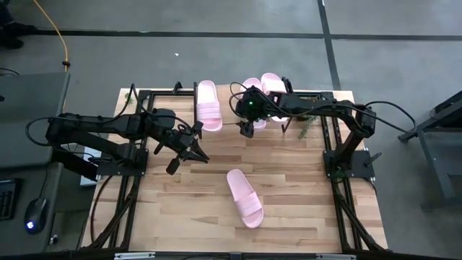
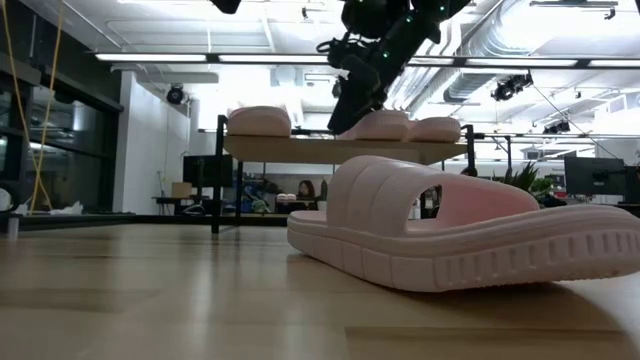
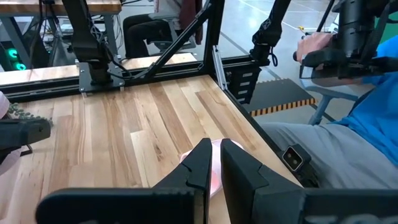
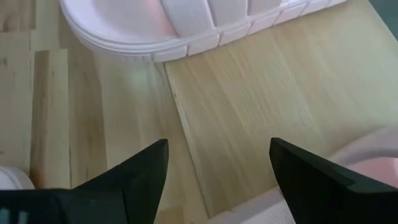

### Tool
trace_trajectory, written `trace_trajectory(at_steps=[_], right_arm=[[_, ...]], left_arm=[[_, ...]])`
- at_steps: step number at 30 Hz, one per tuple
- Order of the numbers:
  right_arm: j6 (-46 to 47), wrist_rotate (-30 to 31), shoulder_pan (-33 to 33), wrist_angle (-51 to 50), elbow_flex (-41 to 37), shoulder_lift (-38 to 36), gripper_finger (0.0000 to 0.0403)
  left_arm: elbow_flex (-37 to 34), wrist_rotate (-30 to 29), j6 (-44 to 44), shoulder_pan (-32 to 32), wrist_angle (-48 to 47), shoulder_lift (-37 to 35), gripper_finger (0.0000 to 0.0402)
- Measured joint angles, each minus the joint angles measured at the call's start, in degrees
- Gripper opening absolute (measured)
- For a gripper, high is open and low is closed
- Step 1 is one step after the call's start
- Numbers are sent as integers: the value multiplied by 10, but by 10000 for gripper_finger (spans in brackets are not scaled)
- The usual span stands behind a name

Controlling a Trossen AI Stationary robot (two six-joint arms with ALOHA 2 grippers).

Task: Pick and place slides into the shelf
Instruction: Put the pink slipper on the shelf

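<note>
Three pale pink slides lie on the shelf [image 2: 300, 147] at the table's far edge: one toward the left [image 1: 209, 105], two side by side toward the right [image 1: 253, 90] [image 1: 273, 82]. A fourth slide [image 1: 244, 196] lies sole down on the tabletop near the middle, big in the low view [image 2: 460, 235]. My right gripper [image 1: 245, 128] hangs open over the shelf's near edge [image 4: 249, 106], just in front of the right pair. My left gripper [image 1: 201, 155] hovers shut over the table, left of centre, pointing toward the fourth slide [image 3: 214, 171].
Black metal frame rails run along both sides of the table [image 1: 123, 188] [image 1: 346, 188]. A small green sprig [image 1: 306, 127] lies near the right arm's base. A person in blue [image 3: 373, 124] sits beyond the table's edge. Bare wood lies around the fourth slide.
</note>
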Motion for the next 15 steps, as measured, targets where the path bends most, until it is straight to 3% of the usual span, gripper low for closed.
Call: trace_trajectory(at_steps=[5,10,15], right_arm=[[0,5,-1,-4,0,-3,273],[5,47,-1,-18,0,-22,273],[4,25,0,-8,0,-44,273]], left_arm=[[0,0,0,0,0,0,24],[0,0,0,0,0,0,24],[0,0,1,0,0,0,24]])
